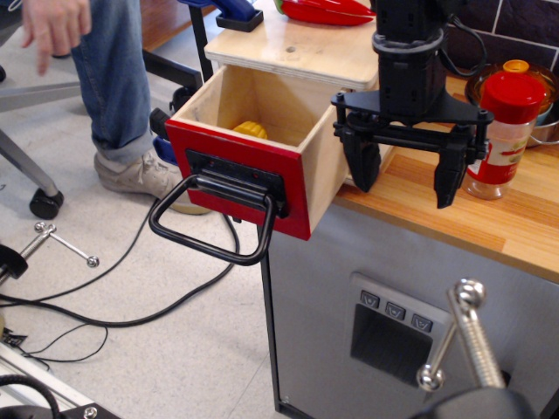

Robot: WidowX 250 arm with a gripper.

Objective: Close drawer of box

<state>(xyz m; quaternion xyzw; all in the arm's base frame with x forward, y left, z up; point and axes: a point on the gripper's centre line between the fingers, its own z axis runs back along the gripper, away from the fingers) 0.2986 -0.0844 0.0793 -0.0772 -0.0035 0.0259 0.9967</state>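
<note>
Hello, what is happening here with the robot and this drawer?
A robot arm hangs over the counter with its gripper open and empty, beside the plywood box. The drawer is pulled far out, past the counter edge, with something yellow inside. Nothing touches the drawer or its black handle yet. A person stands nearby.

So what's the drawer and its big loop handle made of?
The drawer looks like pale plywood: bare sides with visible grain, and a front painted glossy red. The loop handle seems to be black metal or hard plastic, smooth with a slight shine; I can't tell which.
</note>
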